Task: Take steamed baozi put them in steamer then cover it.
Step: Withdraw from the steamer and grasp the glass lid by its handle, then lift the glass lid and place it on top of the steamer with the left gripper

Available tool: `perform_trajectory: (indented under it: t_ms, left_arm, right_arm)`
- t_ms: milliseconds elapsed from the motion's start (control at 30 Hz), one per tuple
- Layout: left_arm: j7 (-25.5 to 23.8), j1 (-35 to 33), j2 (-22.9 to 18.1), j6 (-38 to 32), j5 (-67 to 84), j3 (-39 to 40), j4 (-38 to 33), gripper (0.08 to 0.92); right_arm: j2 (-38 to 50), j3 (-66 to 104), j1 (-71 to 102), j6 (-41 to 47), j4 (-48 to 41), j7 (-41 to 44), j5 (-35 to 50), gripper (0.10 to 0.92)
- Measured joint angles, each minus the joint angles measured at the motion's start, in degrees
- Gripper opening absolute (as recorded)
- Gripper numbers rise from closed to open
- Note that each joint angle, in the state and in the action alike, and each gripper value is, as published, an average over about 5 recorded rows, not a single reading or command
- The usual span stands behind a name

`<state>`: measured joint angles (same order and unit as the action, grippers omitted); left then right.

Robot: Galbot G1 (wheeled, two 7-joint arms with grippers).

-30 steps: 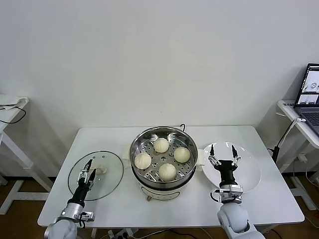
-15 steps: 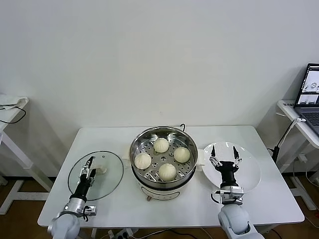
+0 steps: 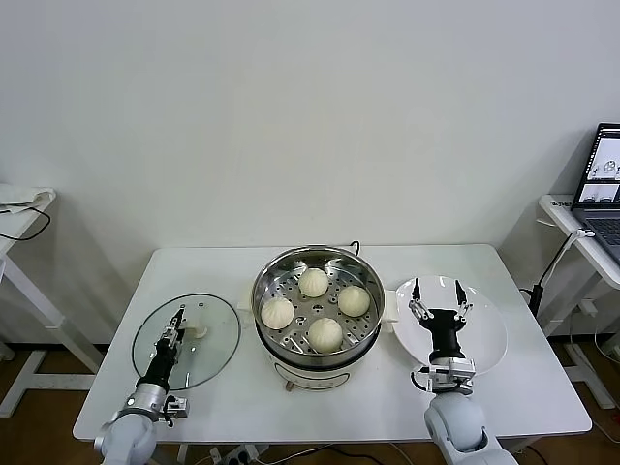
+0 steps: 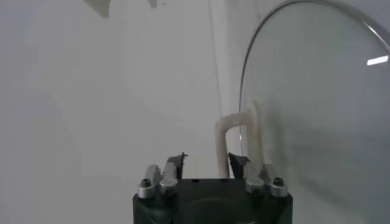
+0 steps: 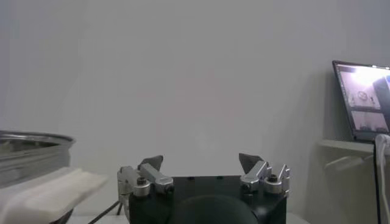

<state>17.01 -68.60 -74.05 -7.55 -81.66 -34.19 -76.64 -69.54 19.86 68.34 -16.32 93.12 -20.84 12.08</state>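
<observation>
Four steamed baozi [image 3: 316, 307] already sitting on the perforated tray inside the steamer [image 3: 318, 315], which stands at the middle of the counter [image 3: 523, 387]: one at the far side, one right, one left, one near. Loading therefore judged complete. White plate [image 3: 484, 334] just right of the steamer, bare of buns.

Still to do: covering. The cover [image 3: 186, 340] lying flat on the counter left of the steamer, apart from it, handle up, not yet lifted.

Left gripper [image 3: 178, 325] low over the near part of the cover, pointed at the cream-white handle [image 4: 239, 137]. In the left wrist view, left gripper [image 4: 207, 161] with fingers [image 4: 175, 164] spread a moderate way, one bar of the handle between them, close to one finger; no contact evident. Judged to be closing for a grasp on the handle.

Right gripper [image 3: 436, 296] parked above the plate, fingers wide apart and holding nothing; same in the right wrist view, right gripper [image 5: 201, 163] with the steamer rim off to one side and a laptop [image 5: 364, 100] far off.

Remaining by this judgement: finish closing on the handle, lift, carry right, set on the steamer rim.
</observation>
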Motion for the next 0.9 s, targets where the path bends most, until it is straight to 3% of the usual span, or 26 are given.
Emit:
perform_trajectory:
  t_ms: [300, 633, 900]
  left_arm:
    - [-0.9, 0.2, -0.2, 0.5, 0.5, 0.3, 0.1, 0.198]
    - [-0.7, -0.8, 0.3, -0.2, 1.8, -1.2, -2.7, 0.194]
    - [-1.4, -3.6, 2.4, 0.5, 5.2, -4.9, -10.8, 0.194]
  right_arm:
    - [0.3, -0.2, -0.4, 0.1, 0.2, -0.1, 0.1, 0.823]
    - [0.5, -0.1, -0.3, 0.0, 0.1, 0.1, 0.0, 0.823]
    - [0.2, 0.1, -0.4, -0.1, 0.2, 0.3, -0.1, 0.823]
